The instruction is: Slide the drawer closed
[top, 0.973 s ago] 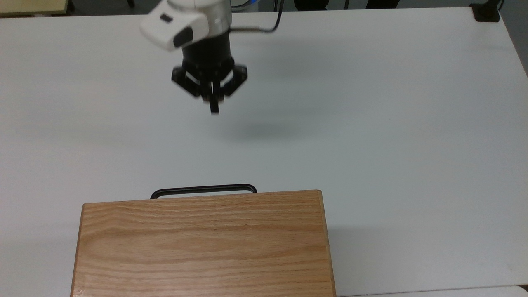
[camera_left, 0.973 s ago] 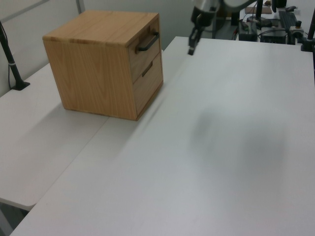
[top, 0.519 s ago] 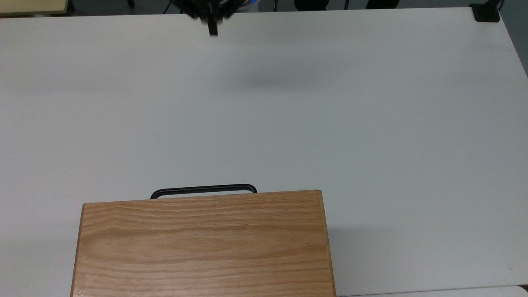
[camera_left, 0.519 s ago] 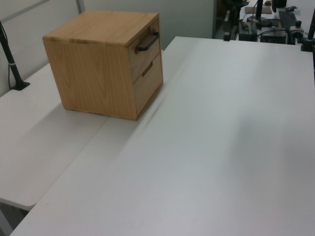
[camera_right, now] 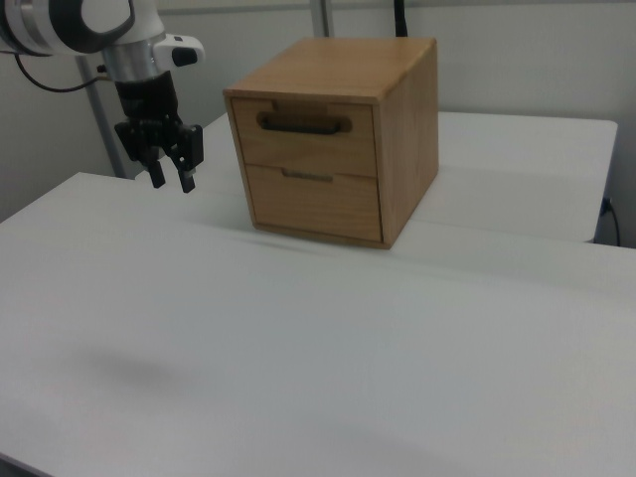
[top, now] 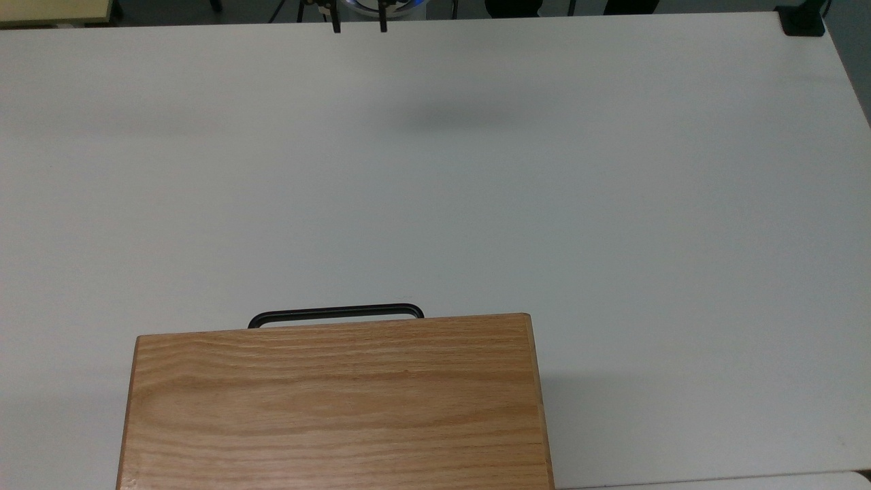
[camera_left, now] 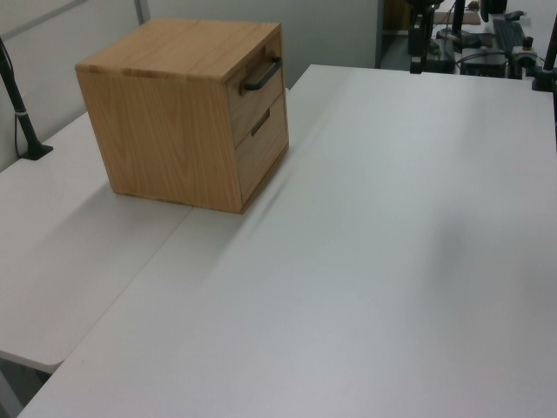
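Gripper (camera_right: 171,182) hangs in the air w/ fingers (top: 336,28) spread apart, holding nothing. A sec ago they were pinched together over mid-table; now it's back at the table's (top: 612,170) far edge in the top view, well apart from the cabinet (camera_right: 397,149). Drawer (camera_right: 308,139) is the upper one, front flush w/ the cabinet face, black bar handle (top: 336,314) poking out just past the top, same spot as before. Lower drawer (camera_right: 313,204) flush too.
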Robot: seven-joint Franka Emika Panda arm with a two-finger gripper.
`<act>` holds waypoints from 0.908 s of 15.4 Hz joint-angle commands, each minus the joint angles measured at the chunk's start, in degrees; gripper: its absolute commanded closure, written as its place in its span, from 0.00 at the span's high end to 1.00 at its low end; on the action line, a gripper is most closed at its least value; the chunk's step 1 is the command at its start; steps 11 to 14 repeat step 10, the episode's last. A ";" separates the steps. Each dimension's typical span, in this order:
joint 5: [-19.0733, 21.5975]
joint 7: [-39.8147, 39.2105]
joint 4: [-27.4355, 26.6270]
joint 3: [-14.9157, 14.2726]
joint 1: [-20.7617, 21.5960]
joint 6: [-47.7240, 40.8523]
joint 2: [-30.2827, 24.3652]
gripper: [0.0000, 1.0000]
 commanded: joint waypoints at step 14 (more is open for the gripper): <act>-0.43 3.95 -1.03 -3.65 4.09 1.24 0.59 1.00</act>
